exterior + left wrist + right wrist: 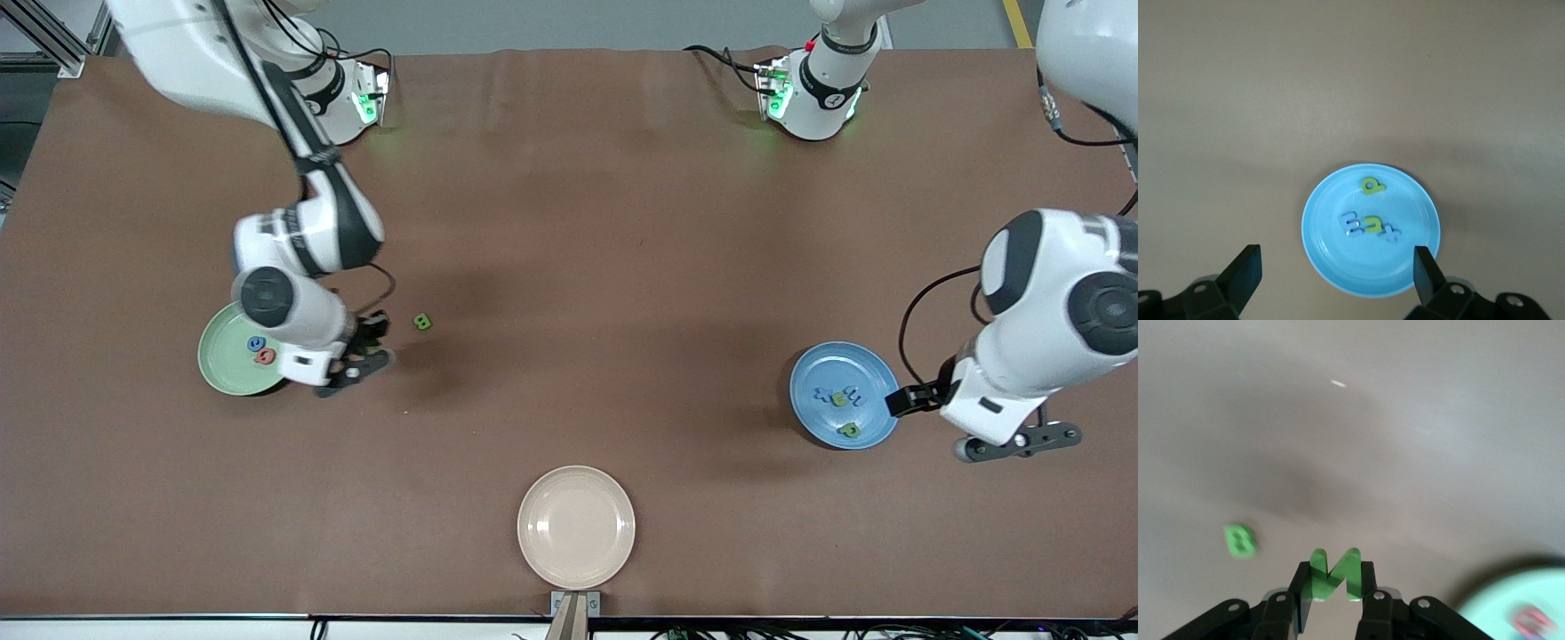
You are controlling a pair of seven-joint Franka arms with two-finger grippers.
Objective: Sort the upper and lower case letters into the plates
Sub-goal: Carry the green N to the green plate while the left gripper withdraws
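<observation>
My right gripper is shut on a green zigzag letter, well above the table beside the mint green plate. That plate holds a blue letter and a red letter. Another green letter lies on the table close to the right gripper. My left gripper hangs open and empty over the edge of the blue plate. Several letters lie in that plate, among them a green one.
A cream-beige plate with nothing on it sits by the table edge nearest the front camera. Brown tabletop stretches between the two sorting plates.
</observation>
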